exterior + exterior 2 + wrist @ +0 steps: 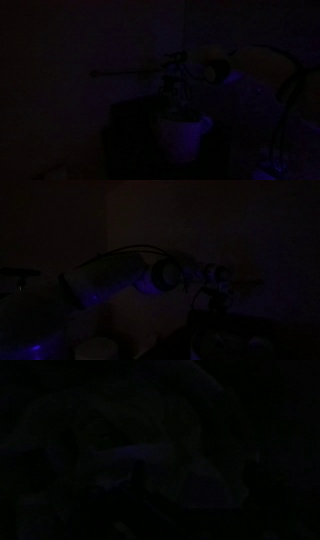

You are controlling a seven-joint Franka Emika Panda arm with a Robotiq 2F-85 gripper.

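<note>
The room is almost dark. In both exterior views I make out the robot arm faintly. In an exterior view the gripper (pixel 181 100) hangs over a pale, cup-like or bowl-like object (pixel 185 132); whether it touches it is not clear. In an exterior view the arm (pixel 110 280) reaches to the right and the gripper (pixel 215 285) points down toward a dark round shape (pixel 225 340). The wrist view is nearly black and shows only vague curved outlines. I cannot tell whether the jaws are open or shut.
A dim yellowish shape (pixel 255 65) lies behind the gripper in an exterior view. Cables (pixel 130 252) arc over the arm. Everything else is lost in darkness.
</note>
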